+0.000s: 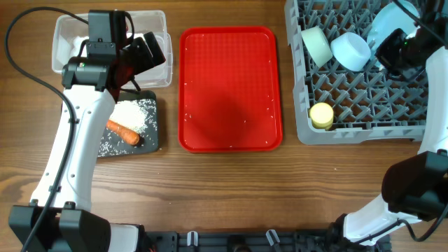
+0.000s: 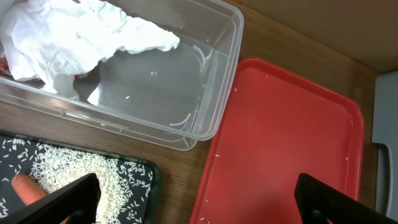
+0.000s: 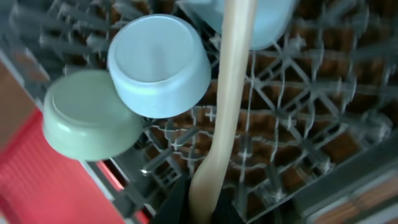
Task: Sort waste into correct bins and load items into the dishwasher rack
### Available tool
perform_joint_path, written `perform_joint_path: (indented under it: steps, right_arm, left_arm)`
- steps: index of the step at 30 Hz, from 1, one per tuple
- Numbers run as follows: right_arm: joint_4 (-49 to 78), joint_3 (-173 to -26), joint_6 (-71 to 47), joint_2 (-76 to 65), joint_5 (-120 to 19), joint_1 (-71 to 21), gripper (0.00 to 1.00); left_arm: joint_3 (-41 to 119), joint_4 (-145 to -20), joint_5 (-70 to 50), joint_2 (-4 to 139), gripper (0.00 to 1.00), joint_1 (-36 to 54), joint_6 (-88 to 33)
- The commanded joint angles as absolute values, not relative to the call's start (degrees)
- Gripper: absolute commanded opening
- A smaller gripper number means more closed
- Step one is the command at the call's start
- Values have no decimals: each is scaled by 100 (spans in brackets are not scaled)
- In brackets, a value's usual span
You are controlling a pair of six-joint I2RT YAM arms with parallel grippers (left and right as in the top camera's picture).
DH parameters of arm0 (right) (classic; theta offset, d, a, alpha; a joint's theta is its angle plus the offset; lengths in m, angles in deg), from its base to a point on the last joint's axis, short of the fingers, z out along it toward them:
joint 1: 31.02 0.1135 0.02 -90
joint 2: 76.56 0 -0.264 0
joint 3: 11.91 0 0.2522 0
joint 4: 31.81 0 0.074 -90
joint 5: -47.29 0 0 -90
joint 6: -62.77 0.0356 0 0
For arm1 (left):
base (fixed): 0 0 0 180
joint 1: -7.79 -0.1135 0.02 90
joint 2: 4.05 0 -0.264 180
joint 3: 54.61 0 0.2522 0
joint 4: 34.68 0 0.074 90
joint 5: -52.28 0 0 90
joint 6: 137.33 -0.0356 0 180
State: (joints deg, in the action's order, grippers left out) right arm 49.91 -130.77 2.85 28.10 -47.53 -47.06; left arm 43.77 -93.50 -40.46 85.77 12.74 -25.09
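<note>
Clamped light tan spoon in the right gripper above the dishwasher rack, light blue bowl and pale green bowl crowding ten o'clock, bare pegs at three. Hung the left gripper spread wide over clear tub rim, black tray corner and red tray edge. Saw napkins at the tub's eleven o'clock, rice and carrot on the black tray.

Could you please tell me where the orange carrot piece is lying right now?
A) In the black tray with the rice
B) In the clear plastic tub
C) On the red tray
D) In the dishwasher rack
A: the overhead view shows the carrot piece lying in the black tray, next to the pile of rice grains.
</note>
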Motion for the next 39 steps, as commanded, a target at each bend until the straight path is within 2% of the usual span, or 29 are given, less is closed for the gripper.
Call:
perform_joint_path:
  steps: [1,6,15,16,18,19,21,22,24,25,26,27,30,35,39]
  right_arm:
    - [5129,-13169,2108,2672,-4460,-4723,4]
    - [5664,-13037,4237,2672,-3962,-4723,4]
    - [4786,-11868,4346,2675,-3945,-4723,4]
    - [4736,-11868,4346,2683,-3949,-4723,11]
    - [4679,-11868,4346,2683,-3949,-4723,45]
    - [4646,-11868,4342,2683,-3949,-4723,54]
    - [4642,-11868,4342,2683,-3949,-4723,57]
    - [4644,-11868,4311,2683,-3951,-4723,65]
    - [4602,-11868,3538,2683,-4194,-4723,80]
    - [4154,-11873,1247,2677,-4987,-4706,100]
    - [4108,-11881,135,2648,-5643,-4697,100]
    - [4115,-11881,-434,2591,-5936,-4669,100]
    - [4154,-11881,-1170,2194,-6087,-4450,100]
    - [4119,-11903,-2580,699,-6633,-3558,100]
    - [4152,-11903,-2718,-416,-6417,-2780,100]
  left_arm:
    - [4423,-9355,-4084,8573,100,1250,-2437]
    - [4423,-9355,-4081,8573,100,1250,-2437]
    - [4425,-9355,-4081,8573,100,1250,-2437]
    - [4425,-9355,-4084,8573,100,1250,-2437]
    - [4425,-9355,-4084,8573,100,1250,-2437]
    - [4425,-9355,-4084,8573,100,1250,-2437]
    - [4425,-9355,-4081,8573,100,1250,-2437]
    - [4425,-9353,-4084,8573,100,1250,-2437]
    - [4425,-9355,-4084,8573,100,1250,-2437]
    - [4425,-9355,-4081,8573,100,1250,-2437]
    - [4425,-9355,-4084,8573,100,1250,-2437]
    - [4425,-9355,-4081,8573,100,1250,-2437]
    - [4425,-9355,-4081,8573,100,1250,-2437]
    - [4423,-9355,-4084,8573,100,1250,-2437]
    - [4423,-9355,-4081,8573,100,1250,-2437]
